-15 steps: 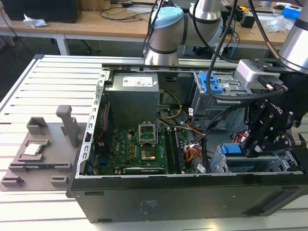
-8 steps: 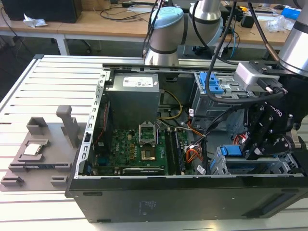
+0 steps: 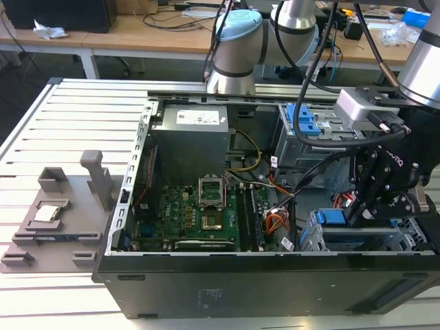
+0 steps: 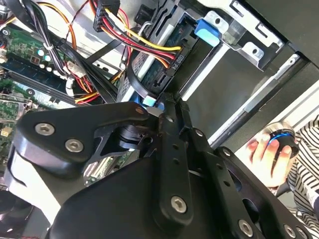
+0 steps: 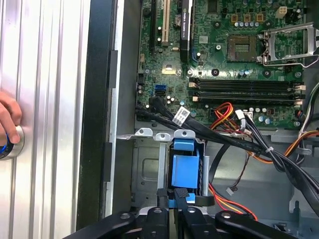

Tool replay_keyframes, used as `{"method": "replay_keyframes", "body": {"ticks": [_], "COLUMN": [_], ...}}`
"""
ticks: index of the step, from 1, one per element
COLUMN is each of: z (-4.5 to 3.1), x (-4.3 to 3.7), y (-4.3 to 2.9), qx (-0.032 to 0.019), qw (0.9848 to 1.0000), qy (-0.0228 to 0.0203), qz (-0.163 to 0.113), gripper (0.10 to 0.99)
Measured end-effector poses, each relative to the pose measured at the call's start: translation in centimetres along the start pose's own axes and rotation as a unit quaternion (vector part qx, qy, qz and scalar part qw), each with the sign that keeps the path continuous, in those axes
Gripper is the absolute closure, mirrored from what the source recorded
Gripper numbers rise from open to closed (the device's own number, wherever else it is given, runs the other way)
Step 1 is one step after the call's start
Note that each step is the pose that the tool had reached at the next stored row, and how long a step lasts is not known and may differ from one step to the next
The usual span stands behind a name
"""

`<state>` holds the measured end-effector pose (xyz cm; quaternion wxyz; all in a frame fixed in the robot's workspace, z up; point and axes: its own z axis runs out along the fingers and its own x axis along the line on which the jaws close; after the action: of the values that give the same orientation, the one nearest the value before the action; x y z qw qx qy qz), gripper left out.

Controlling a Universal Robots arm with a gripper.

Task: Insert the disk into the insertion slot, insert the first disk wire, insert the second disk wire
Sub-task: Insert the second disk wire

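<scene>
The disk (image 3: 361, 239), in its bright blue carrier (image 5: 185, 168), sits inside the insertion slot (image 5: 145, 167) of the silver cage at the case's corner on the exterior view's right. A black connector (image 4: 172, 62) with yellow, red and black wires sits against the disk's edge. My gripper (image 5: 173, 199) reaches down over the cage (image 3: 395, 237). Its fingers are shut on the small light-blue connector (image 4: 149, 101) of a looping black disk wire (image 4: 133, 79), close to the disk's edge.
The open computer case holds the motherboard (image 3: 199, 213), a power supply (image 3: 189, 134) and a taller grey cage with a blue tab (image 3: 306, 124). Orange and black cable bundles (image 5: 259, 144) run beside the cage. A person's hand (image 5: 7, 119) rests on a round button on the ribbed table.
</scene>
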<state>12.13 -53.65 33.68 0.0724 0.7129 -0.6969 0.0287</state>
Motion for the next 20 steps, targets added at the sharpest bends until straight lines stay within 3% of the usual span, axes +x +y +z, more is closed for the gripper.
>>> {"method": "replay_keyframes", "body": {"ticks": [4, 8, 10, 13, 16, 20], "z": [-0.1, -1.06, -1.09, -0.99, -0.95, -0.84], "x": [0.01, 0.15, 0.16, 0.14, 0.15, 0.14], "y": [0.01, 0.06, 0.07, 0.0, -0.68, -1.33], "qx": [0.0, 0.0002, 0.0004, 0.0004, 0.0001, -0.0022], "qw": [1.0, 1.0, 1.0, 0.9999, 0.9994, 0.9991], "qy": [0.0003, 0.0004, -0.002, -0.0112, -0.0354, -0.0428], "qz": [0.0, -0.001, -0.002, -0.003, -0.004, -0.005], "gripper": [0.918, 0.918, 0.918, 0.918, 0.918, 0.918]}}
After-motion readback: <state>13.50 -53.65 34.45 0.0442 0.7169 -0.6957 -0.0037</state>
